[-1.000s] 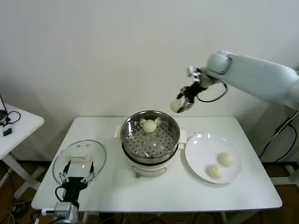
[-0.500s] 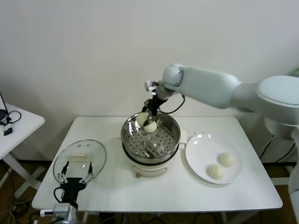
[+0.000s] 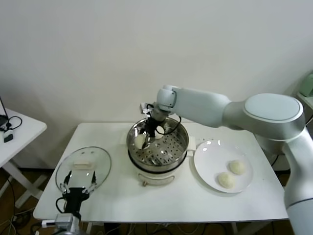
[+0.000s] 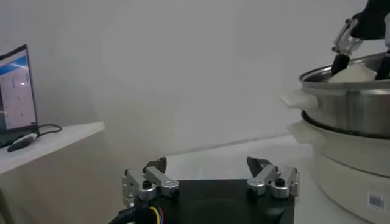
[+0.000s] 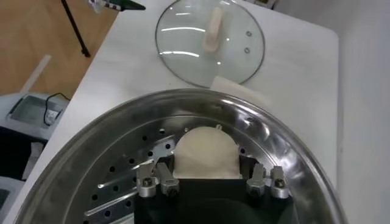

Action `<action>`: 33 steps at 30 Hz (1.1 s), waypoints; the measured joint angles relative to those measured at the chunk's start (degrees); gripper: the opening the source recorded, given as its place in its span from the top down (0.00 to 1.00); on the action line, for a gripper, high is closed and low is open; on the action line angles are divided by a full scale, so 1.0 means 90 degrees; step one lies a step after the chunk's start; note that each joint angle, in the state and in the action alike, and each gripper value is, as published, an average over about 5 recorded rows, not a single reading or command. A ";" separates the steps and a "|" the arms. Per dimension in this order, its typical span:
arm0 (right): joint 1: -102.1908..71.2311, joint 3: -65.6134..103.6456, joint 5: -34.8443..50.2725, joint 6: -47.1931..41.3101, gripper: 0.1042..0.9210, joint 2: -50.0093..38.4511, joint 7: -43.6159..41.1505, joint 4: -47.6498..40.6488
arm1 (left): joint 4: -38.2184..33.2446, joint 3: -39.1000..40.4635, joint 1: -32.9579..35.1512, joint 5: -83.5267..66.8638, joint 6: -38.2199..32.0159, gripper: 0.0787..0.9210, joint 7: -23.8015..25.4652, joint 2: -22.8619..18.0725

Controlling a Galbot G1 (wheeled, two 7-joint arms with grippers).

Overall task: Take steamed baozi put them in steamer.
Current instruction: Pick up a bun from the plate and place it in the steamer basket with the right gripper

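Lowering small cream-white dough bun (image 5: 204, 153) into shiny round perforated steel steamer basket (image 3: 168, 154), you had right gripper (image 3: 148, 131) clenched on it, low by basket's left wall, prob. for soft set-down. Left gripper (image 4: 210, 176) parked w/ fingers apart beside glass lid (image 3: 83, 168). Two buns (image 3: 231, 174) waited on white plate (image 3: 208, 164). No legible writing; sticker unreadable.

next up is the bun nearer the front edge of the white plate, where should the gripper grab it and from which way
Grip the front bun across its widest middle, coming straight down from above. It is a low smooth dome lying on the flat plate, so only its sides give the fingers purchase. Set them so neither lands on the other bun just behind it.
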 measured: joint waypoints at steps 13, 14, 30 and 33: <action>-0.0038 -0.0022 -0.0112 -0.0001 0.29 -0.0010 0.0002 0.0070 | 0.0019 -0.0009 -0.0003 -0.0008 -0.0014 0.12 -0.0004 -0.0005; -0.0040 -0.0024 -0.0124 -0.0001 0.29 -0.0021 0.0003 0.0077 | 0.0019 -0.0010 -0.0003 -0.0008 -0.0014 0.12 -0.0005 -0.0006; -0.0119 -0.0006 -0.0289 0.0069 0.13 -0.0073 0.0085 0.0073 | 0.0054 -0.0008 -0.0042 -0.0009 -0.0026 0.12 -0.0006 -0.0015; -0.0089 -0.0004 -0.0288 0.0087 0.12 -0.0098 0.0077 0.0110 | 0.0065 -0.0010 -0.0043 -0.0009 -0.0026 0.12 -0.0007 -0.0015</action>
